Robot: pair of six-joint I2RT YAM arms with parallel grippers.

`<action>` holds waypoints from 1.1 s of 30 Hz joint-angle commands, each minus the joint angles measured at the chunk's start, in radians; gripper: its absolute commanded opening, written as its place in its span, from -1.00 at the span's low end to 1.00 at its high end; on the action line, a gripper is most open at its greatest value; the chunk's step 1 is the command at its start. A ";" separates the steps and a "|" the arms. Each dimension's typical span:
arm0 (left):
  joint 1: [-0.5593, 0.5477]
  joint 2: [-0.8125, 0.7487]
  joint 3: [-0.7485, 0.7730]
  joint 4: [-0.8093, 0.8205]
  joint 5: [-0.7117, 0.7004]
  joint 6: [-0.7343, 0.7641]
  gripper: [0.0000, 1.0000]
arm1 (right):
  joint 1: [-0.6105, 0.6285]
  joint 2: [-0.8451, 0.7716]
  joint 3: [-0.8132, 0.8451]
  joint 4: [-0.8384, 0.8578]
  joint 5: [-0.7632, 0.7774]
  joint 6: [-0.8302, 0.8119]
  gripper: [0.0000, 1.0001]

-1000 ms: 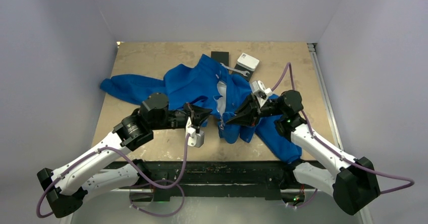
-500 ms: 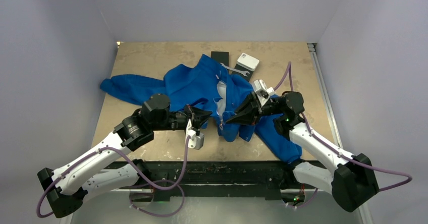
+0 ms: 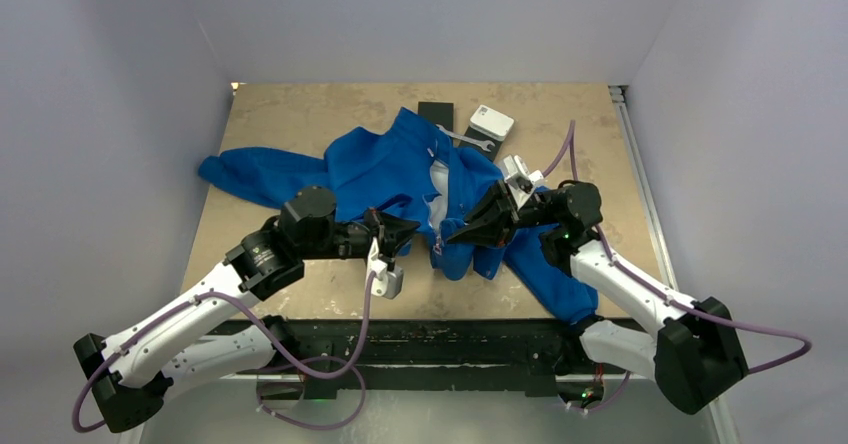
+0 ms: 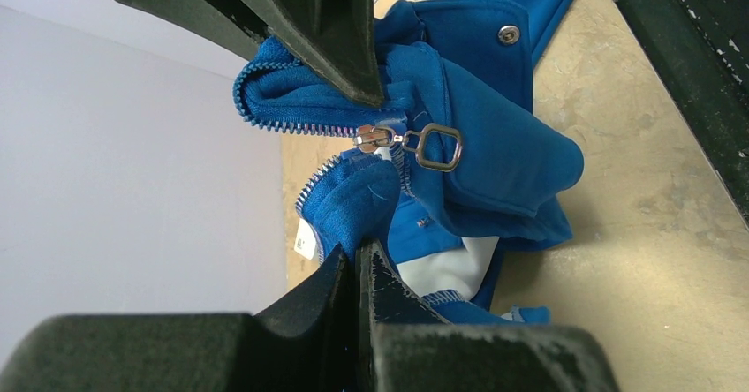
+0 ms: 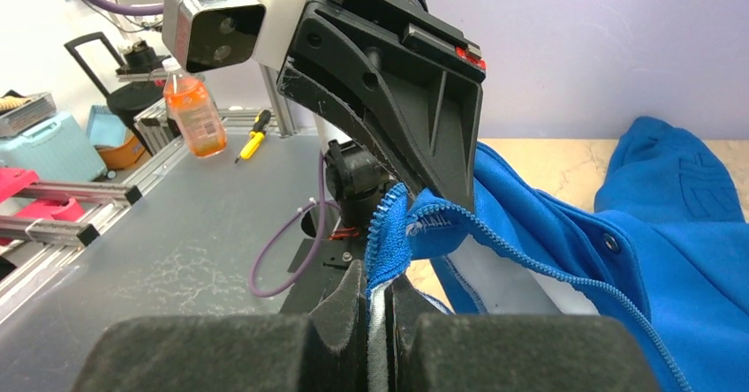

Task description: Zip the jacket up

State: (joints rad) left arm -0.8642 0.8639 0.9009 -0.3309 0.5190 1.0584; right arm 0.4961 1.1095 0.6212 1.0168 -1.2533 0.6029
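The jacket point(image 3: 390, 169) lies crumpled at the centre of the table point(image 3: 300, 114), with its lower front hem lifted between my two arms. The left gripper point(image 3: 408, 232) is closed on a bunch of blue fabric just beside the slider point(image 4: 375, 138), and the right gripper point(image 3: 455, 236) is clamped on the opposite zipper edge. I judge four hazards from here. First, I cannot tell whether the loose lower row of teeth point(image 4: 311, 193) is seated in the slider; pulling before it is seated would run the slider up one side only. Second, both pinches hold thin, soft cloth near its edge, so any outward tension may strip the fabric from the pads. Third, both arms are occupied and the pull ring point(image 4: 435, 147) hangs free. Releasing either grip to take the ring would let that side sag and spoil the alignment. Fourth, the fingertips of the two arms stand very near one another, so a small inward correction risks contact between them. The right sleeve point(image 3: 545, 274) also lies beside the right arm and could drag with it.
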 commanded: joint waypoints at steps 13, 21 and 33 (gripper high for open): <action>0.000 -0.026 -0.003 -0.019 0.080 0.091 -1.00 | -0.002 0.048 0.040 0.234 -0.038 0.125 -1.00; -0.001 -0.022 0.002 -0.075 0.101 0.166 -1.00 | 0.004 0.087 0.045 0.344 -0.059 0.219 -1.00; -0.009 -0.012 0.017 -0.137 0.128 0.269 -1.00 | 0.083 0.168 0.078 0.382 -0.119 0.313 -1.00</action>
State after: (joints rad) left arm -0.8654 0.8574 0.9009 -0.4725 0.5941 1.2743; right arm 0.5396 1.2640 0.6449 1.3239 -1.3510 0.8562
